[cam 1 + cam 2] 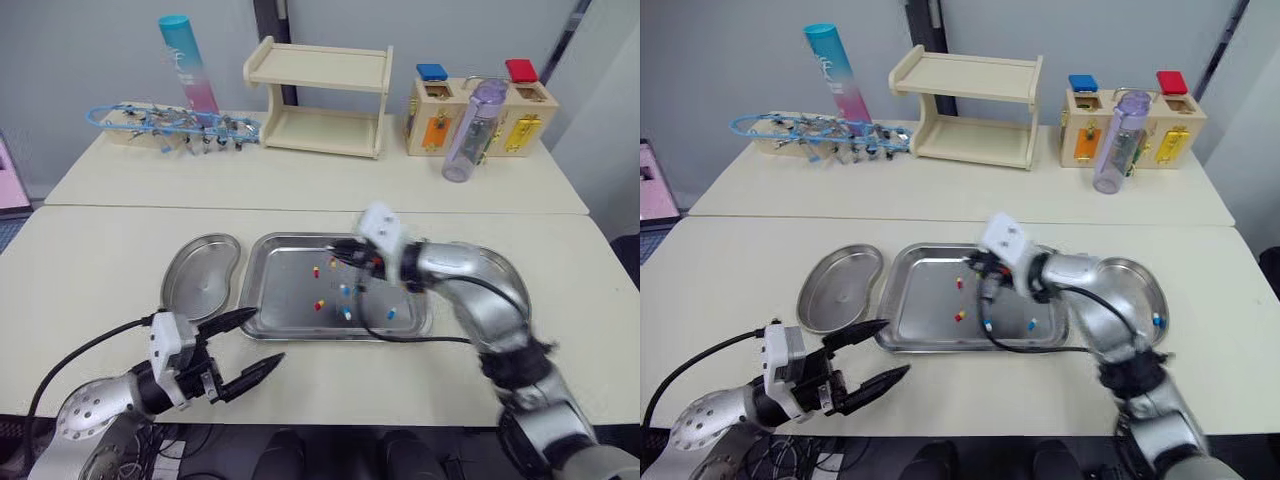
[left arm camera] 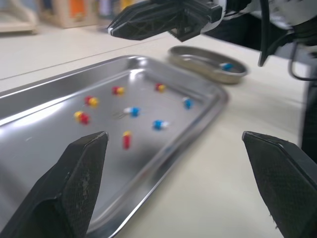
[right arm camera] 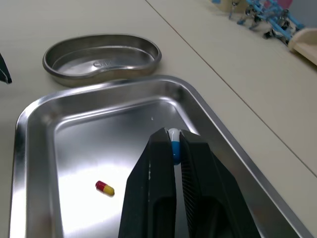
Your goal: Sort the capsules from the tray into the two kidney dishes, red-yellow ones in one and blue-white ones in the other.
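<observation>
A steel tray (image 1: 285,285) in the middle of the near table holds several loose capsules, such as a red-yellow one (image 1: 320,304) and a blue-white one (image 1: 391,314). My right gripper (image 1: 346,256) hangs over the tray's far part. It is shut on a blue-white capsule (image 3: 174,147) that is pinched between its tips. Left of the tray lies a kidney dish (image 1: 195,280) with nothing in it. The right kidney dish (image 1: 1137,283) holds one blue-white capsule (image 1: 1155,320). My left gripper (image 1: 266,335) is open and holds nothing, just off the tray's near left corner.
On the far table stand a wooden shelf (image 1: 322,98), a purple bottle (image 1: 472,130), a wooden box with coloured locks (image 1: 525,118), a tall blue-pink tube (image 1: 187,65) and a rack of blue tools (image 1: 170,124). A black cable (image 1: 400,338) crosses the tray's near rim.
</observation>
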Robot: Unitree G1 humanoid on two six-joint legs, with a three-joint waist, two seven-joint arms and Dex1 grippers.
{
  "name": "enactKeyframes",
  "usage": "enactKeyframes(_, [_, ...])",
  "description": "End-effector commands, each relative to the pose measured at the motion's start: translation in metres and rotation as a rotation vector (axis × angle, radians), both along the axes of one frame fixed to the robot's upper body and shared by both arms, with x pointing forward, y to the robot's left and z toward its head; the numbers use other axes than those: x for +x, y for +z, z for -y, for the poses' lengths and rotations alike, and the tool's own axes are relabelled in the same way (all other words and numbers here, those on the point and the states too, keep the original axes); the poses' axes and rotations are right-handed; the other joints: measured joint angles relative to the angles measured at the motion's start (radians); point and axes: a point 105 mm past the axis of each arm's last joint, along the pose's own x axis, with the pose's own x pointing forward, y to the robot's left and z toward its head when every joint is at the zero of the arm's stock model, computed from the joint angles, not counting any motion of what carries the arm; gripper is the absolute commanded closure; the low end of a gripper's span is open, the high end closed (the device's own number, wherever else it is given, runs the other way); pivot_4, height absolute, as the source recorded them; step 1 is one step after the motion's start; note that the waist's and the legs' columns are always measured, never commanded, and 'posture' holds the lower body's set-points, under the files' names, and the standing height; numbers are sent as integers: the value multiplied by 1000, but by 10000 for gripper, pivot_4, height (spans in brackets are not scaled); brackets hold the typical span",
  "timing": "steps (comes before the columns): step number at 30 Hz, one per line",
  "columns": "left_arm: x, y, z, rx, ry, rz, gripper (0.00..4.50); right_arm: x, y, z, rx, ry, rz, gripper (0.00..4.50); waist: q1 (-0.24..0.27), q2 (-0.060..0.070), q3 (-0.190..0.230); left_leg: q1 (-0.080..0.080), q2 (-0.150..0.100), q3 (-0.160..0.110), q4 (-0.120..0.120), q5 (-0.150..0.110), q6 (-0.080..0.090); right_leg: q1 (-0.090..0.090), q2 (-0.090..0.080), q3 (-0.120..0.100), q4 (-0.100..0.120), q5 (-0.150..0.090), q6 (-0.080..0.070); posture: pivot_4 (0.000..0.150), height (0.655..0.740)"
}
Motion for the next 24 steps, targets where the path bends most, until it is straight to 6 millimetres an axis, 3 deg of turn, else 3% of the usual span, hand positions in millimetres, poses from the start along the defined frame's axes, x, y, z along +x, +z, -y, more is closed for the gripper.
enactKeyframes(1, [-2,12,13,-37,-115,56,0,-13,21,29,30,-58,29,44598,-1,0,0,0,0,0,0,0,0,0,0,0,0,0,0,1500,7400])
enactKeyframes(4, [2,19,25,-47,-209,123,0,-23,19,78,-18,-231,-13,44598,3,0,0,0,0,0,0,0,0,1,0,-1,0,0,0,1500,7400])
enactKeyframes(9, [7,26,36,-95,-286,149,0,-41,10,134,-92,-438,-82,44598,12,0,0,0,0,1,0,0,0,1,0,0,-1,0,0,1500,7400])
enactKeyframes(15, [11,29,42,-115,-316,162,0,-50,-12,166,-156,-557,-155,44598,12,0,0,0,0,1,1,0,0,2,0,0,-1,0,0,1500,7400])
enactKeyframes(19, [11,27,43,-119,-318,166,0,-44,-25,185,-196,-663,-164,44598,12,0,0,0,0,1,1,0,0,2,0,1,-1,0,0,1500,7400])
enactKeyframes(24, [12,25,39,-127,-281,177,0,-37,-21,195,-185,-701,-119,30796,16,0,0,0,0,1,1,0,0,2,0,0,-1,0,0,1500,7400])
